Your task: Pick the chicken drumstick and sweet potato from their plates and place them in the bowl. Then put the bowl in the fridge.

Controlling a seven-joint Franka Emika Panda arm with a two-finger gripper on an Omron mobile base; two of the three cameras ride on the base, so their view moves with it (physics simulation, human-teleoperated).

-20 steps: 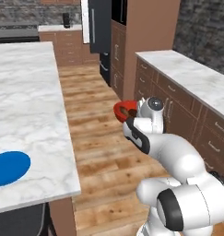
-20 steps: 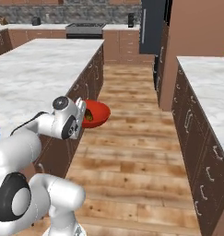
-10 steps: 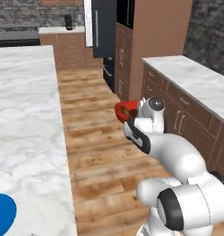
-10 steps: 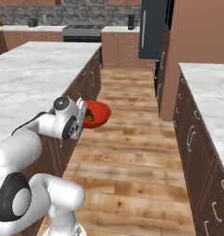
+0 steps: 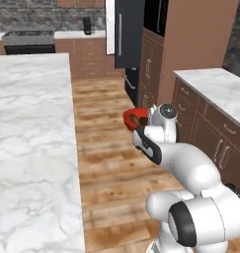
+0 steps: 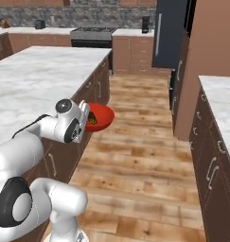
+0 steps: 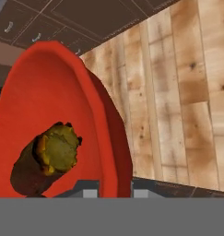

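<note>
One bowl [image 7: 53, 106] fills the left of our hand view, food [image 7: 46, 156] lying inside at lower left; our gripper [image 7: 115, 191] at bottom centre is pinched tight on its rim. Fridge [image 6: 171, 35] upper right in the right base view.

A glossy red-orange bowl [image 7: 53, 115] carries a dark brown, yellow-green mottled piece of food [image 7: 46, 156] above warm, honey-toned wood plank flooring [image 6: 149, 156]. White marble counters with grey veining [image 5: 32, 138] top brown wooden cabinets [image 6: 208, 165], beside a tall black fridge [image 5: 129, 34].
</note>
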